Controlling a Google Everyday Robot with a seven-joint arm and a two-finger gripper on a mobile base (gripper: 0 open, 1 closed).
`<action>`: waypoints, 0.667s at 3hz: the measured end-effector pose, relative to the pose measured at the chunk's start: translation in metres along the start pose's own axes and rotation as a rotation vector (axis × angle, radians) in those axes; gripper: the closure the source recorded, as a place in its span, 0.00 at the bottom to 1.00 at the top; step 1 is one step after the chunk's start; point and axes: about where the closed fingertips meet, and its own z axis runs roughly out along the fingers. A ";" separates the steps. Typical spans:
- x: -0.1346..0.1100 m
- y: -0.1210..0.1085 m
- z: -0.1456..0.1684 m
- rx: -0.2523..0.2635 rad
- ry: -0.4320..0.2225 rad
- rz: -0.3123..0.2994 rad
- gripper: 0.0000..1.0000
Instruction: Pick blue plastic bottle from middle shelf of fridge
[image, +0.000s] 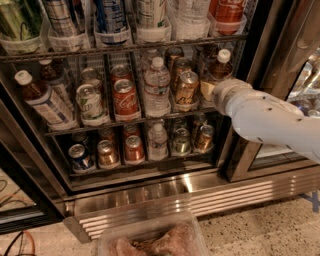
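Observation:
The fridge stands open in front of me. On the middle shelf, the blue plastic bottle leans in the far left lane, with a white cap, amber drink and pale blue-and-white label. A second white-capped bottle of amber drink stands in the far right lane; its label is hidden by my arm. My gripper is at the end of the white arm, reaching into that right lane just below this bottle's shoulder and next to a gold can.
The middle shelf also holds a red cola can, a green-white can and a clear ribbed water bottle. Short cans fill the lowest tier. The steel base grille and a clear tub are below.

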 end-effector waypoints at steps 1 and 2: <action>-0.001 0.004 -0.004 -0.008 -0.004 -0.005 1.00; -0.002 0.007 -0.007 -0.017 -0.009 -0.016 1.00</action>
